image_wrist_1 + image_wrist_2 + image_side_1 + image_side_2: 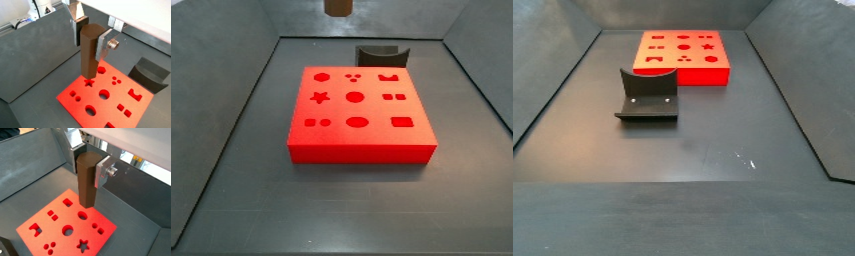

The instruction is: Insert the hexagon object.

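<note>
My gripper [91,36] is shut on the hexagon object [90,57], a long brown wooden peg with a six-sided top, held upright high above the red block [107,97]. Both wrist views show it between the silver fingers [101,172], its lower end hanging over the block's cut-out holes. The red block [358,115] lies on the dark floor with several shaped holes in its top; it also shows in a side view [684,56]. In a side view only the peg's lower tip [337,7] shows at the frame's edge, the gripper itself out of frame.
A dark grey curved holder piece [648,97] stands on the floor near the block, also seen in a side view [381,55] and a wrist view [150,73]. Grey walls [225,100] enclose the floor on all sides.
</note>
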### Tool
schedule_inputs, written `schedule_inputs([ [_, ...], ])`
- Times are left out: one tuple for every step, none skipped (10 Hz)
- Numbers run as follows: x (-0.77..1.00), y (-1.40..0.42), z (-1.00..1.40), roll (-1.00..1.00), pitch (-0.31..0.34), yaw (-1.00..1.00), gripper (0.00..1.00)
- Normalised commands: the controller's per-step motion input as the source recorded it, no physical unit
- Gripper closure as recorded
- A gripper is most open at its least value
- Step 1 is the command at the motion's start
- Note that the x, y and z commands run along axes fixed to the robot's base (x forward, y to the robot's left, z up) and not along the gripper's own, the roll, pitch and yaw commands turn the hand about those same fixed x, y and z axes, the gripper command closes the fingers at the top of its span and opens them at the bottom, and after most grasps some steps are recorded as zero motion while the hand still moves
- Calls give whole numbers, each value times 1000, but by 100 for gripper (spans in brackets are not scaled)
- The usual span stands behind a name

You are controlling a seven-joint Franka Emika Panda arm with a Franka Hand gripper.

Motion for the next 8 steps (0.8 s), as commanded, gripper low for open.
schedule_inputs([
  [0,317,-100,0,0,131,100],
  [0,586,-89,-97,-34,429,100],
  [0,551,-89,-77,-61,517,100],
  [-57,500,-143,-71,-91,629,100],
  [-103,489,-123,-71,-81,669,100],
  [-169,483,-117,-47,-67,731,100],
  [-171,500,-120,-30,-67,729,100],
  [-131,554,-114,-16,-56,663,100],
])
